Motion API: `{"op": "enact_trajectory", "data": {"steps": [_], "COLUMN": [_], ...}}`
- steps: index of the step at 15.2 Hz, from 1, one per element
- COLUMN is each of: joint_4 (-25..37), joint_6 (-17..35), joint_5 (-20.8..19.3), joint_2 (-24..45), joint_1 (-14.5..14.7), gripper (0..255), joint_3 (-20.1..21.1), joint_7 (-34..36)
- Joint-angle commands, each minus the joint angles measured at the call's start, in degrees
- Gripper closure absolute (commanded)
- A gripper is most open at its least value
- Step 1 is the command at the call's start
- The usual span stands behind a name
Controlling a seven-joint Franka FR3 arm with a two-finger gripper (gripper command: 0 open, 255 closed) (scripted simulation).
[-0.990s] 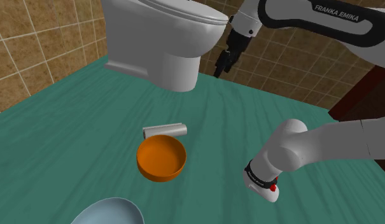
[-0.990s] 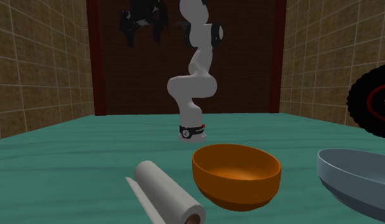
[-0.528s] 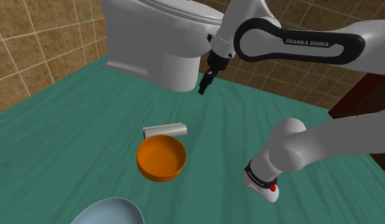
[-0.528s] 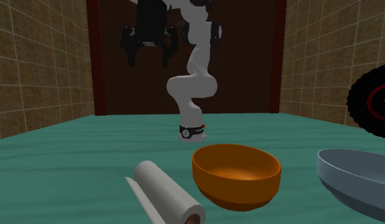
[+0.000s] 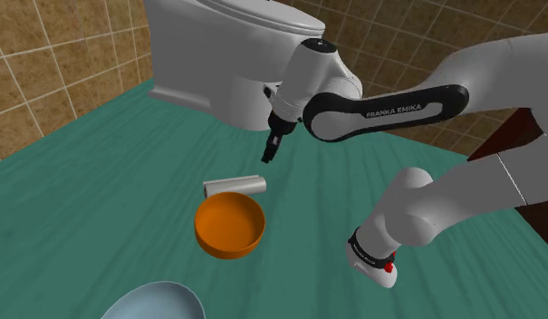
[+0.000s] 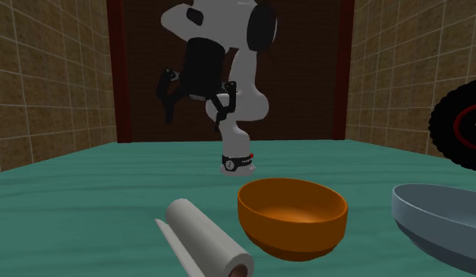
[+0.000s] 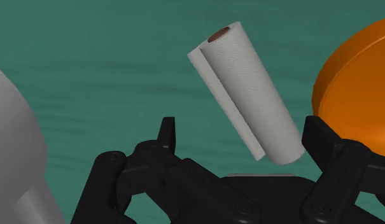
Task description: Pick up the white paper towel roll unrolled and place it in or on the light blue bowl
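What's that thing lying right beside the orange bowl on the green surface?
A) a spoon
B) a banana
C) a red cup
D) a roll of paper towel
D: a white paper towel roll lies on its side next to the orange bowl, with a loose sheet coming off it.

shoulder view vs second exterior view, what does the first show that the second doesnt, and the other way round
Shoulder view alone: a white toilet standing at the far end of the surface.
Second exterior view alone: a black tyre at its right edge.
Shared: the paper towel roll lying beside the orange bowl, the blue-grey bowl, and the gripper, open and in the air.
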Motion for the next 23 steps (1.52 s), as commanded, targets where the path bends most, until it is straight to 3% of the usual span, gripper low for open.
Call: {"op": "enact_trajectory", "data": {"steps": [1,6,8,10,17,18,23], "joint_4": [-1.34,-3.41,-3.47,-2.87,-0.68,0.04,0.04], "joint_6": [5.4,17.89,22.52,26.47,30.05,30.56,30.56], "joint_5": [-2.02,-10.29,-16.17,-24.71,-37.82,-41.14,-41.14], "joint_2": [3.33,12.71,17.11,21.92,29.4,31.21,31.21], "joint_1": [0.16,-1.56,-3.63,-6.74,-11.34,-12.24,-12.05], "gripper": [0,0,0,0,0,0,0], "joint_3": [1.39,6.35,9.02,12.18,13.8,13.93,13.74], "joint_7": [-0.53,1.54,4.33,9.14,18.52,20.99,20.98]}}
